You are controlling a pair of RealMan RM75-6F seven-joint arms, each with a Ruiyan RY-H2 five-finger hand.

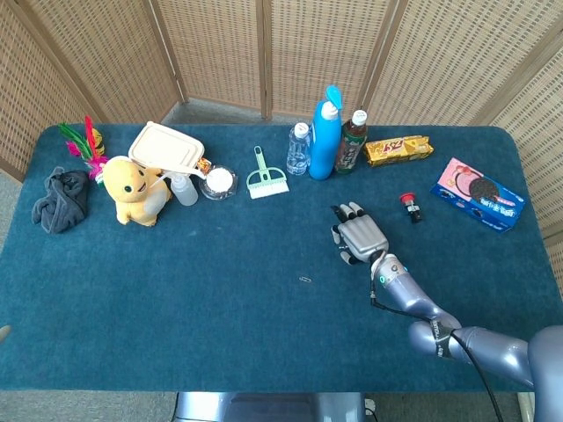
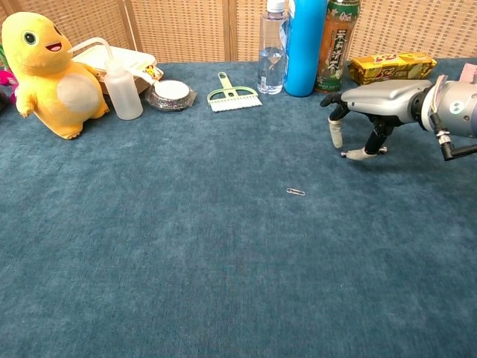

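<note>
The blue table [image 1: 176, 290] carries a far row of upright containers, the blue bottle [image 1: 325, 132], brown drink bottle [image 1: 351, 141] and clear water bottle [image 1: 298, 148], with the yellow plush toy [image 1: 134, 190] at far left, which leaves the near centre free as working surface. The right hand [image 1: 359, 239] is stationed palm-down to the right of centre, fingers spread and drooping to the cloth, gripping nothing; the left hand is outside both views. The paper clip [image 2: 296, 192] lies flat on the cloth, near and left of the fingertips [image 2: 337, 135], apart from them.
</note>
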